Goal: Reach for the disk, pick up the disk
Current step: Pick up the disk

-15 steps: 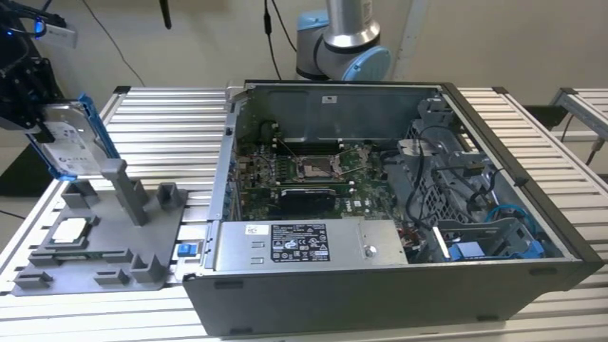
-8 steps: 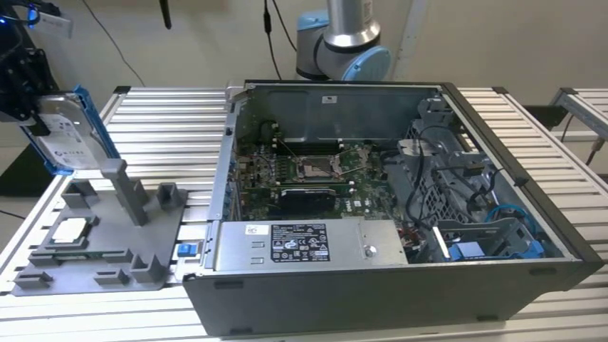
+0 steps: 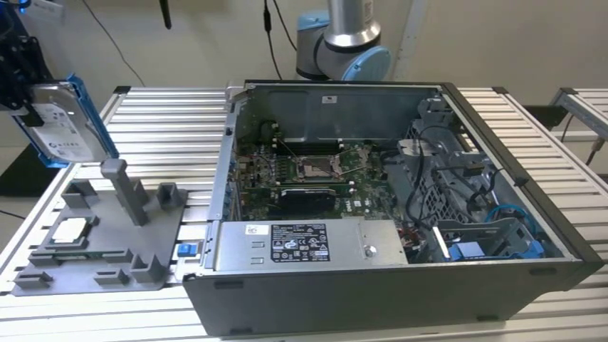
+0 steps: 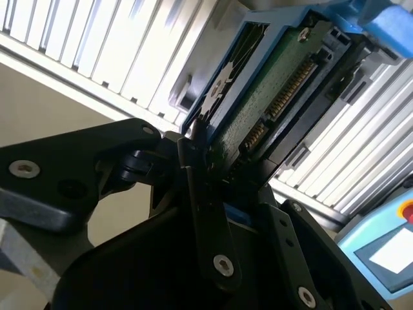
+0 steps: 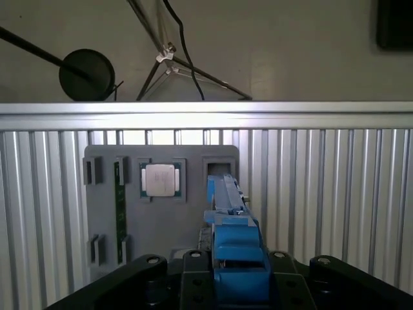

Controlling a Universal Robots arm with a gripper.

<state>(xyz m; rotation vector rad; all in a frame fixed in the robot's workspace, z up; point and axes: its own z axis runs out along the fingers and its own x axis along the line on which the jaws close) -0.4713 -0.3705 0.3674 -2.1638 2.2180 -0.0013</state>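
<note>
The tool (image 4: pixel 216 165) was clamped shut on the disk (image 3: pixel 62 122), gripping its blue frame edge, high above the grey fixture (image 3: pixel 152 239). It looked stiff, weighty and shock-sensitive, best held by the frame, off the green circuit board (image 4: pixel 258 110)

Disk (image 3: pixel 63 121) hangs clamped in the gripper (image 3: pixel 21 96), up over the far end of the grey fixture tray (image 3: pixel 152 242) at the exterior view's left, w/ open air round it. Below stand a tall grey post (image 3: pixel 124 191), a shorter post (image 3: pixel 169 194) beside it, and low blocks along the tray rim. The disk seems to clear the post top, but the angle is poor. To the exterior view's right, the open PC case (image 3: pixel 380 306) wall is just beside the tray, a hard stop. The slatted table (image 3: pixel 161 107) behind the tray is open.
</note>
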